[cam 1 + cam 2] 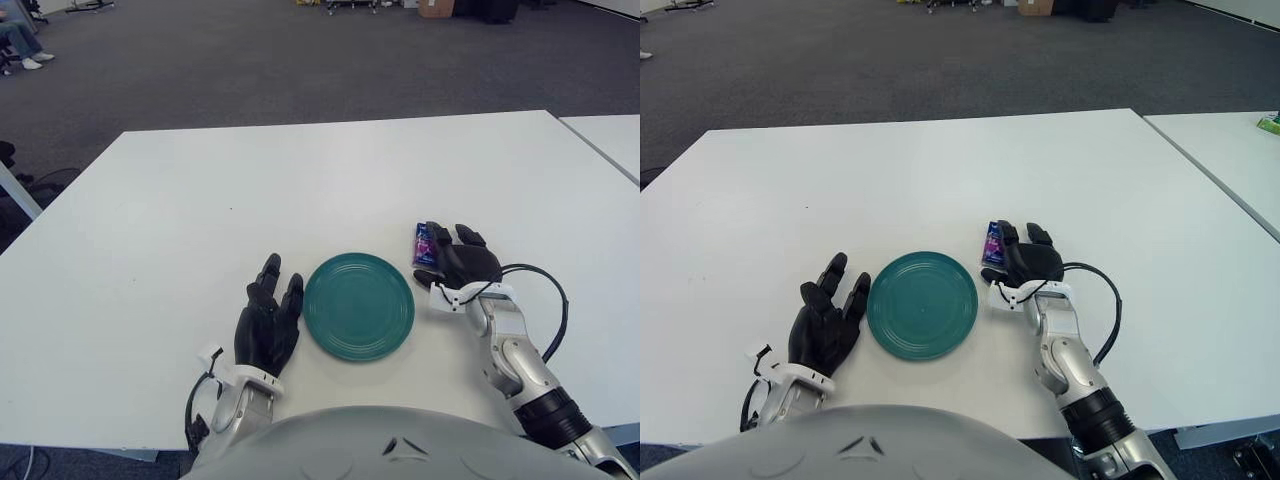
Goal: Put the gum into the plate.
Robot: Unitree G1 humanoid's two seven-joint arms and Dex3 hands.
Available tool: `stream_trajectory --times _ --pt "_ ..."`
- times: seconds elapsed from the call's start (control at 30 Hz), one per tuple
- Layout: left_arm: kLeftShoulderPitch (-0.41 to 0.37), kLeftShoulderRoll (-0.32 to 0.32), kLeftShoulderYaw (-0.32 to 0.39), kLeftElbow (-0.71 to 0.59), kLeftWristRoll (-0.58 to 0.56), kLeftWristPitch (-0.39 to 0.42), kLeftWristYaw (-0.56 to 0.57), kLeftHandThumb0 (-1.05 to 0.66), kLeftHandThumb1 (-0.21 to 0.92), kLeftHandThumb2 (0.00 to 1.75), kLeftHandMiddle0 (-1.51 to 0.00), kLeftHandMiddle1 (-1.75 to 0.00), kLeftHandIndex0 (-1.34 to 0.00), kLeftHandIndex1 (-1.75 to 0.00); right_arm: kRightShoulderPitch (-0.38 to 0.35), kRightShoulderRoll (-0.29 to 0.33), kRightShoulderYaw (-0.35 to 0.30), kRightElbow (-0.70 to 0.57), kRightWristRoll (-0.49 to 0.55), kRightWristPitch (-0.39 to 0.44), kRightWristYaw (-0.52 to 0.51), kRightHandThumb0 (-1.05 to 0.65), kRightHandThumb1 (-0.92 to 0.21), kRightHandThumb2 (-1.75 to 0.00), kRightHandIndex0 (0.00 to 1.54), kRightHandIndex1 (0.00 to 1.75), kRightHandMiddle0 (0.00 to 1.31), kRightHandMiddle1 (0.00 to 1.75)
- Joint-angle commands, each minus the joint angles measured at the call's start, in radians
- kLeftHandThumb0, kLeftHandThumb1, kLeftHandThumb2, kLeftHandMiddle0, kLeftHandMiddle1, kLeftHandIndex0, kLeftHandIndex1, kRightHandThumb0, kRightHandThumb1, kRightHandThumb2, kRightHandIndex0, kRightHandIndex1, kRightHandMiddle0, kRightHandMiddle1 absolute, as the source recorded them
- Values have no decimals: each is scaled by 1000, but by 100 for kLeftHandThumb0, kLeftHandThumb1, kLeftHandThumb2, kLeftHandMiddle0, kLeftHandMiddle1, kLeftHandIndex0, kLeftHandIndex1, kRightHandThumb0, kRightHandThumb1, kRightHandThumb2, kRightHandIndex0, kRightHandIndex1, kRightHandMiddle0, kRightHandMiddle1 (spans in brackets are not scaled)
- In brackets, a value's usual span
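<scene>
- The gum, a small blue-purple pack, lies flat at the right hand, against its thumb side.
- The teal round plate sits empty between both hands, left of the right hand.

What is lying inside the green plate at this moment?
Nothing: the plate is bare. The gum sits on the table beside it, at the right hand. The left hand shows left of the plate.

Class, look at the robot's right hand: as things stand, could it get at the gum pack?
Probably yes. The right hand is already beside the gum, right of the plate, with nothing between them. Its fingers are open and do not grip the pack. The left hand is left of the plate.
</scene>
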State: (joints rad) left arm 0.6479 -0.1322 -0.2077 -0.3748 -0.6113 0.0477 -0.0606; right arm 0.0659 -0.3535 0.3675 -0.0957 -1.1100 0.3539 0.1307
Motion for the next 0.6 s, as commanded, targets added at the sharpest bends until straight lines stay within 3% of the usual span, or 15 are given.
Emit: stream_trajectory --times 0.0,0.27,0.57 --pt "30 -35 -13 8 11 -19 -5 -101 92 88 -7 -1 0 -19 13 30 -8 -12 15 36 -1 -100 -92 -69 0 0 0 0" --pt "50 -36 -43 1 25 -42 1 -101 92 91 -7 -1 0 -19 42 55 -30 -21 50 55 -35 -96 -92 -66 0 0 0 0" --pt "53 -34 -53 8 27 -64 -6 -101 92 92 -4 0 0 -11 80 -10 -71 44 121 -63 -170 -92 -92 -68 3 2 5 3"
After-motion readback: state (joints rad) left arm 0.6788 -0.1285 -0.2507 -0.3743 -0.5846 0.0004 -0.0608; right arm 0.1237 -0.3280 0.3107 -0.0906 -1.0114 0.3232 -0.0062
